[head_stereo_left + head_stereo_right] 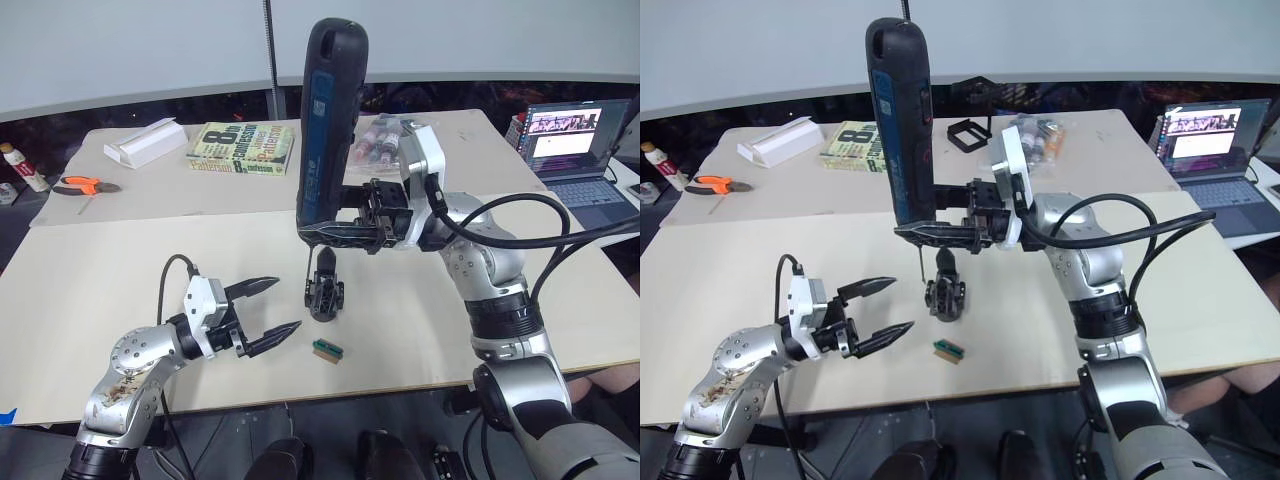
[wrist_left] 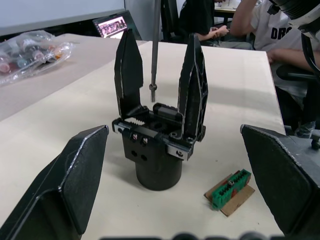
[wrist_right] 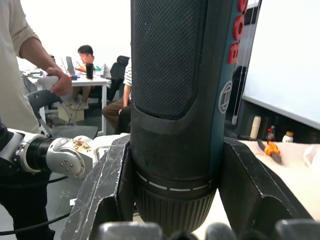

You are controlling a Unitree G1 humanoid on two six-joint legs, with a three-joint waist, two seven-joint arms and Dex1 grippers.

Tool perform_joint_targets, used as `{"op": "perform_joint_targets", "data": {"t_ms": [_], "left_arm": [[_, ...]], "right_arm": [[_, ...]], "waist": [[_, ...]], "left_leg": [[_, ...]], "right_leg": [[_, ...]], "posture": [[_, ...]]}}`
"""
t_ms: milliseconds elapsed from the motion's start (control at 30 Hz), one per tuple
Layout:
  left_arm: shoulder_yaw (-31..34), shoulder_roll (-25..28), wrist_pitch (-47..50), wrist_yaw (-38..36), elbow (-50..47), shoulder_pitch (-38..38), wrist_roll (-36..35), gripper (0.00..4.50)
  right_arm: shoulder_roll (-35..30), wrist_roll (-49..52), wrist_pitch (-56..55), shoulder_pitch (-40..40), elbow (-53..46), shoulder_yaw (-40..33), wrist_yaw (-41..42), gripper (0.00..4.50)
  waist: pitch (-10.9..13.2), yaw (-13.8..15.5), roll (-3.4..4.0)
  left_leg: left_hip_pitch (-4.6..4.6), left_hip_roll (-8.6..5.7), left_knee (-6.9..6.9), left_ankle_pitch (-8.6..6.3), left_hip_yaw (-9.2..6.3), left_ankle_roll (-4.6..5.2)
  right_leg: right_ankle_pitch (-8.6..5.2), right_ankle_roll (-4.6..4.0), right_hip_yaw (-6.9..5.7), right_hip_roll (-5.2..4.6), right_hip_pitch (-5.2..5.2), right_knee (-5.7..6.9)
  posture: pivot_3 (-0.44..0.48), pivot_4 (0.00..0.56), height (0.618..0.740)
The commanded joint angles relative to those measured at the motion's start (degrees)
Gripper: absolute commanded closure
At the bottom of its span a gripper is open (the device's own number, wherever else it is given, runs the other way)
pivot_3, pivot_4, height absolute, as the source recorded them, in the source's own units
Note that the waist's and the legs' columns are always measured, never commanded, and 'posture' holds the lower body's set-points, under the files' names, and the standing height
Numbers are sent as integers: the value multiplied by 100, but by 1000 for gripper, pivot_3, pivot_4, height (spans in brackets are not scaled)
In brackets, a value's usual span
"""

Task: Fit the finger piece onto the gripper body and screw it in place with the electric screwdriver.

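Holding the electric screwdriver [image 1: 328,130] upright in our right claw [image 1: 352,232], clamped round its lower barrel, we keep its thin bit hanging just above the gripper body [image 1: 324,290], likely to line up with a screw. That body stands on the bench [image 1: 90,290] with both pointed fingers up. Our left claw [image 1: 272,307] waits spread wide nearby, empty, beside a small green block [image 1: 327,349].

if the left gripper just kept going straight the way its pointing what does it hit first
Most likely the gripper body. In the left wrist view it stands upright on the table dead ahead, between the open fingers of the left gripper. The small green block lies off to one side. Depth is hard to judge.
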Motion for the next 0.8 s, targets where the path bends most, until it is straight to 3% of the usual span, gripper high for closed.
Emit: {"op": "perform_joint_targets", "data": {"t_ms": [33,800], "left_arm": [[36,-6,-146,2,-171,14,25,0],[1,7,-175,-24,-189,55,97,0]], "right_arm": [[99,54,-171,-82,-143,-92,-7,2566],[-53,-170,-361,199,122,-36,378,2566]], "waist": [[0,-12,0],[0,-33,0]], "left_leg": [[0,0,-1,0,0,0],[-2,0,-3,1,0,-1]], "right_leg": [[0,0,0,0,-1,0],[0,0,0,0,-6,1]], "posture": [[0,150,740],[0,150,740]]}}
